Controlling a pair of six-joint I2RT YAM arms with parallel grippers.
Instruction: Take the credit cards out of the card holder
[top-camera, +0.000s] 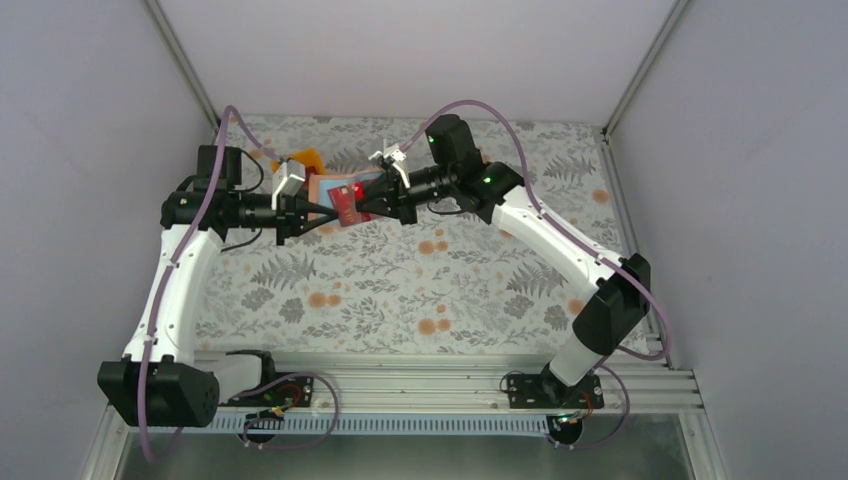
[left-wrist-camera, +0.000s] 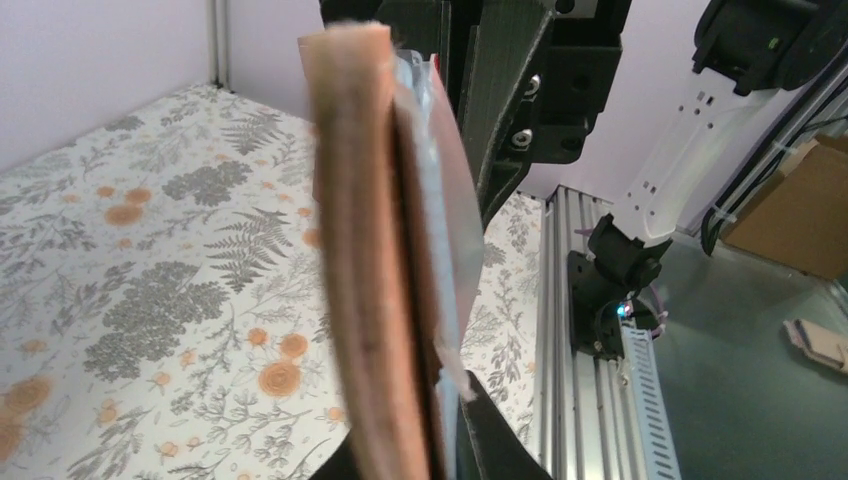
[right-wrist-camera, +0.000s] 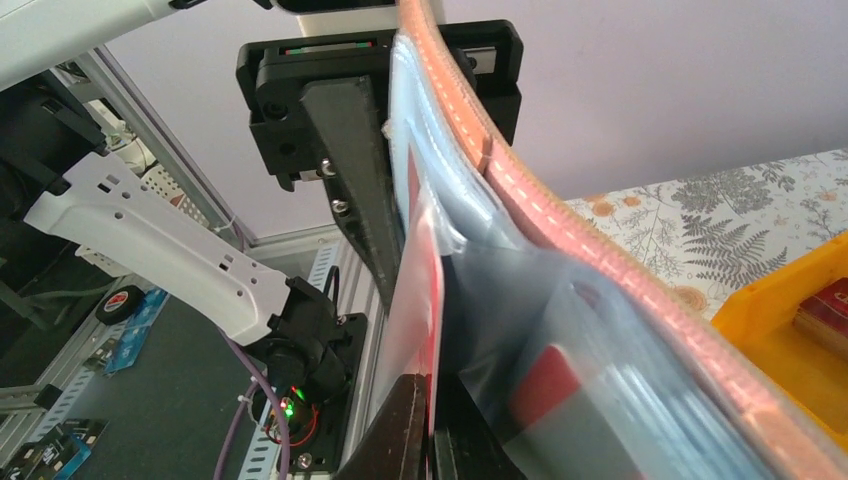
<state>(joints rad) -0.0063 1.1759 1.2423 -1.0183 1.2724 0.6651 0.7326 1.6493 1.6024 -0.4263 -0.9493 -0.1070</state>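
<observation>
Card holder: prob. soft, floppy; clamped by L gripper. Credit card in its sleeve: thin, stiff, slick; edge pinched by R gripper.

Bright light, faint shadows, overhead view sharp, card holder and credit card blurred close-up

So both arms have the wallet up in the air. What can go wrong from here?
1. The wallet hangs above the table with only the left jaws holding its body; a hard pull on the card could tug it free.
2. The right jaws pinch a red card that sits in a clear sleeve; the sleeve may drag along rather than let go.
3. Another card shows in a sleeve; it could slip out and fall.
</observation>
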